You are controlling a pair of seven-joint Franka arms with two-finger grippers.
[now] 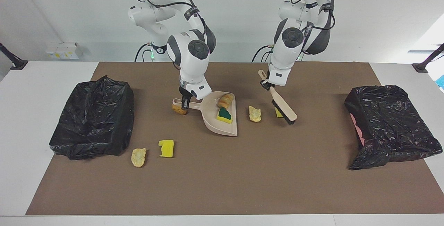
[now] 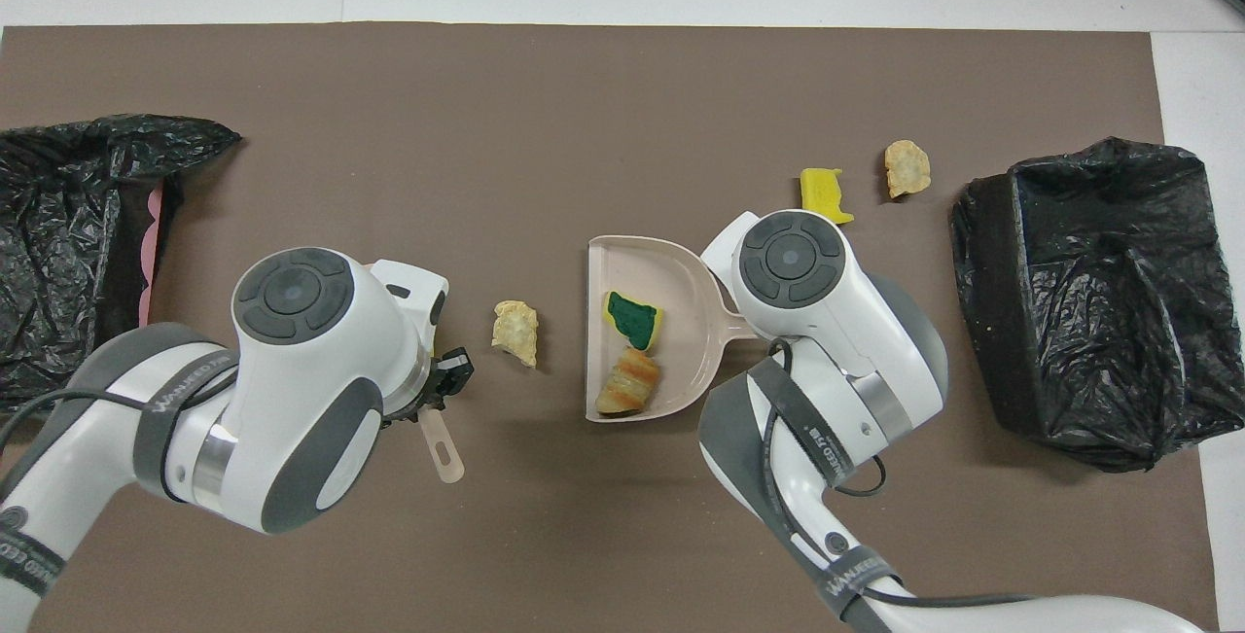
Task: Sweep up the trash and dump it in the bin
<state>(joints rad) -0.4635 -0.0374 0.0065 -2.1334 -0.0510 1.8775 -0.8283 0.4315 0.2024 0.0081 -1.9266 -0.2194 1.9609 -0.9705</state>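
Seen from overhead, the right gripper [image 1: 186,102] clenched the dustpan [image 1: 211,120] handle at the pan's 3 o'clock, a sponge [image 1: 224,115] and a roll [image 1: 225,100] lying inside. The left gripper [image 1: 266,84] grasped the brush [image 1: 284,109] at 9 o'clock, with a chunk [image 1: 255,114] between brush and pan. Farther off, at 1 o'clock, a yellow scrap [image 1: 166,148] and a tan scrap [image 1: 138,157] lay near a bin [image 1: 92,118].

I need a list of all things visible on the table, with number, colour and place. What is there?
Scraps in dustpan: two, green-yellow sponge, tan bread.
Loose scraps: five, yellow or tan; one between dustpan and brush, one partly hidden by brush, one under dustpan handle, two beside right arm's bin.
Bins: two, black-bagged, one at right arm's end of mat, one at left arm's.
Mat: one, brown.
Right gripper: holds dustpan handle.
Left gripper: holds brush handle.
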